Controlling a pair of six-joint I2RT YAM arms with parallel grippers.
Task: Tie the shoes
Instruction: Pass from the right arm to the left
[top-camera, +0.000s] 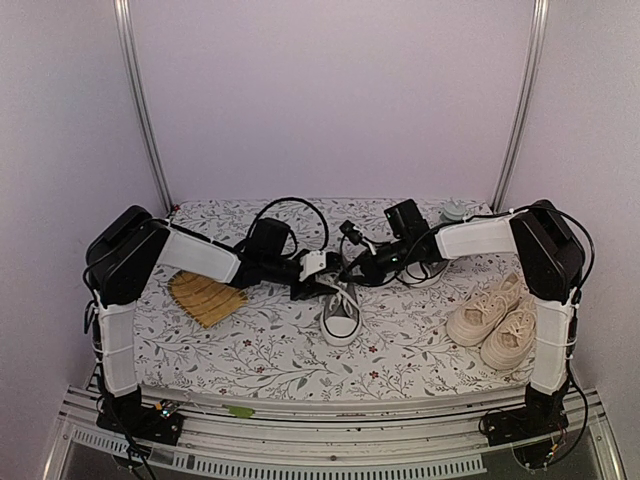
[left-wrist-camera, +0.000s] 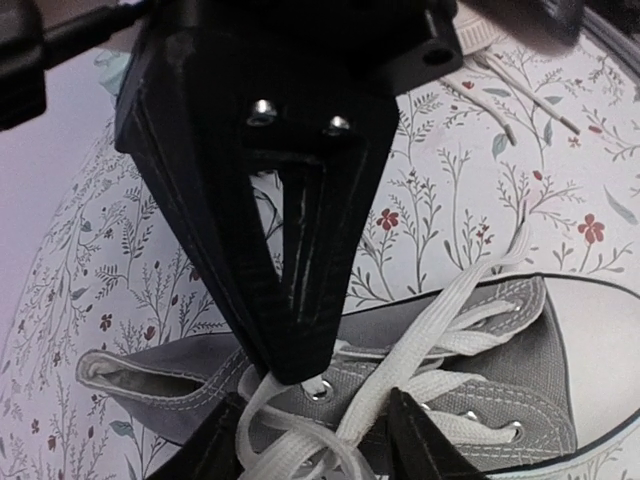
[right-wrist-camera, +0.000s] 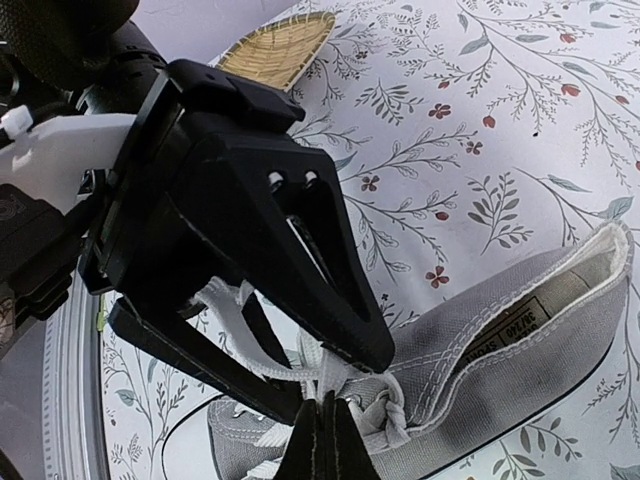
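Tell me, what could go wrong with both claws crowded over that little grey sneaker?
The left gripper and right gripper sit nearly touching above the small grey canvas sneaker; they might collide.
The right gripper is shut on the white lace by the eyelets; pulling may drag the shoe instead of tightening.
The left gripper's open jaws straddle several strands and could catch the wrong one.

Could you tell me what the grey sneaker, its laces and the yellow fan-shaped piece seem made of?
Grey sneaker: matte canvas, judging by stitched cloth panels. Laces: flat woven textile, likely cotton. Yellow piece: apparently woven bamboo or straw, ribbed strips.
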